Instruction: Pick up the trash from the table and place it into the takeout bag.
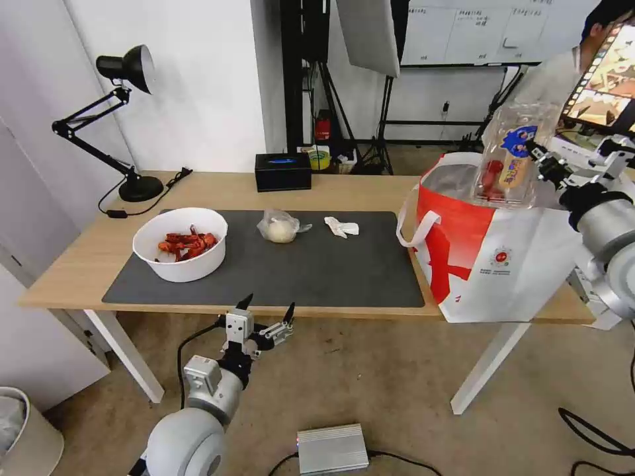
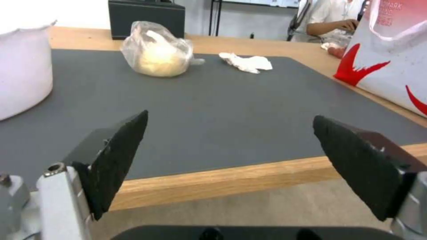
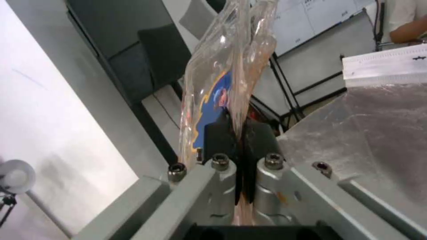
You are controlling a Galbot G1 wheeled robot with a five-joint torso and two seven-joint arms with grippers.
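My right gripper [image 1: 537,157] is shut on the edge of the clear clamshell box [image 1: 509,153], holding it upright over the open mouth of the white-and-red takeout bag [image 1: 496,258]; up close the black fingers [image 3: 218,136] pinch the box's clear plastic [image 3: 222,66]. On the dark mat sit the white bowl of crayfish shells [image 1: 180,243], the clear bag with a whitish lump [image 1: 280,227] and the crumpled tissue [image 1: 342,227]. My left gripper [image 1: 266,309] hangs open just off the table's front edge, its fingers [image 2: 115,156] pointing across the mat toward the clear bag [image 2: 158,50] and tissue [image 2: 247,62].
A black box [image 1: 283,171] and a black desk lamp [image 1: 126,119] stand at the back of the table [image 1: 79,258]. A silver box [image 1: 332,448] with cables lies on the floor. The takeout bag's wall [image 2: 391,63] rises beside the mat's right edge.
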